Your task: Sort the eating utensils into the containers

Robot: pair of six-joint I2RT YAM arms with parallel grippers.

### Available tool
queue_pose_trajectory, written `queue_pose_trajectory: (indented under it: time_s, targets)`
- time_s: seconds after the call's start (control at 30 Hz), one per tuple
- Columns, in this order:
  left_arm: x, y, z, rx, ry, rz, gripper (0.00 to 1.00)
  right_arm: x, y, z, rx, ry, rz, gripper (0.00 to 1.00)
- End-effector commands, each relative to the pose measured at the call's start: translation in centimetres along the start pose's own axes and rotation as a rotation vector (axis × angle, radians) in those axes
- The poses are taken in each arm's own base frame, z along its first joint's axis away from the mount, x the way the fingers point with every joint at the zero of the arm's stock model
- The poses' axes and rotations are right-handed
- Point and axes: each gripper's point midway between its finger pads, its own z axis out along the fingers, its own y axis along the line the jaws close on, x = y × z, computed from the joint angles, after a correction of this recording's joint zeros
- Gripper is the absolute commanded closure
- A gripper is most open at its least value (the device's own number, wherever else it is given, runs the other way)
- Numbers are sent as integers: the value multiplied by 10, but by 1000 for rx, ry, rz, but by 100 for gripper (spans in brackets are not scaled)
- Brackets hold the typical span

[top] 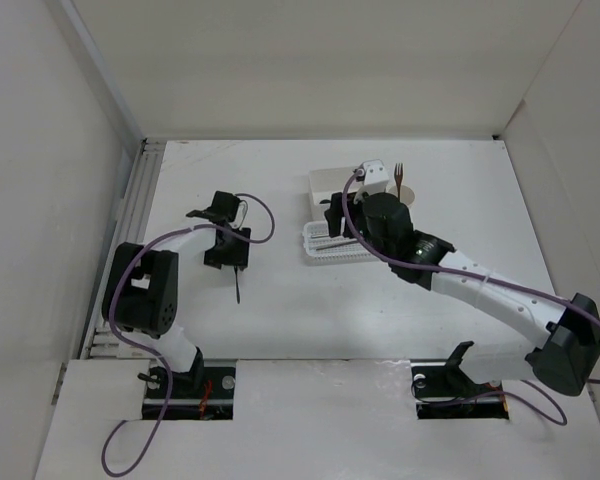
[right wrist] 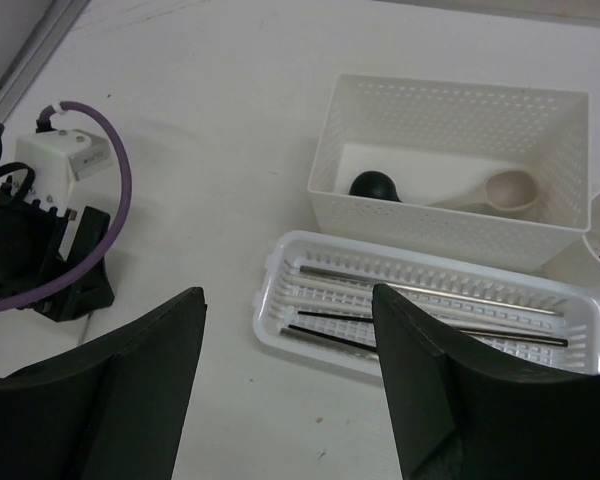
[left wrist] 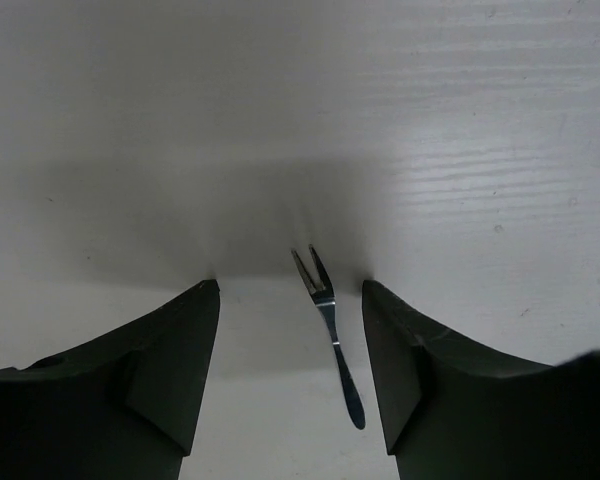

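Left gripper (left wrist: 290, 286) fingers fill the bottom of its wrist view, w/ a small dark fork (left wrist: 332, 335) lying flat on the counter (left wrist: 480, 150) btwn them, prongs pointing away. Jaws stand apart w/ a gap either side of the fork, so nothing is gripped yet; it's straddling, not holding. Top view puts this fork well left of the containers, out on bare counter.

Right gripper (right wrist: 288, 293) hangs over the near-left end of the basket (right wrist: 410, 262), jaws wide, empty.

Progress, judging by what lies where: mostly done. That basket holds the chopsticks (right wrist: 430, 291), silvery and dark ones lying lengthwise. Just behind it, touching or nearly so, the box (right wrist: 450, 228) has the cream spoon (right wrist: 502, 190) plus a dark rounded item (right wrist: 375, 186); can't tell what that is. At the box's right end sits the cup (top: 404, 190) w/ another fork (top: 400, 169) standing in it, prongs up. Left to do, prob.: the one fork under the left gripper, which needs closing on, lifting and carrying across to the cup. No other loose utensil shows on the counter, tho the arms hide some of it.

Surface: white, matte, faint grain streaks, soft shadow under the left gripper. Room: white-walled enclosure on 3 sides, ribbed rail strip along the left edge, white board at the near edge w/ cutouts for both arm bases, purple cables looping off each arm.
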Motion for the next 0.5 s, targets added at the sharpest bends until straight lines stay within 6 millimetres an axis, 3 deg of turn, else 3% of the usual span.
queue_pose_trajectory:
  time_s: [0.0, 0.13, 0.27, 0.47]
  targets:
    - [0, -3, -2, 18, 19, 10, 43, -22, -2, -1, 25, -63, -39, 28]
    - [6, -7, 4, 35, 57, 11, 41, -23, -6, -1, 47, -69, -48, 28]
    - [7, -8, 9, 41, 77, 12, 55, -24, -8, -1, 57, -71, -57, 28]
    - [5, -5, 13, 41, 95, -27, 59, -23, -11, -3, 66, -73, -66, 28]
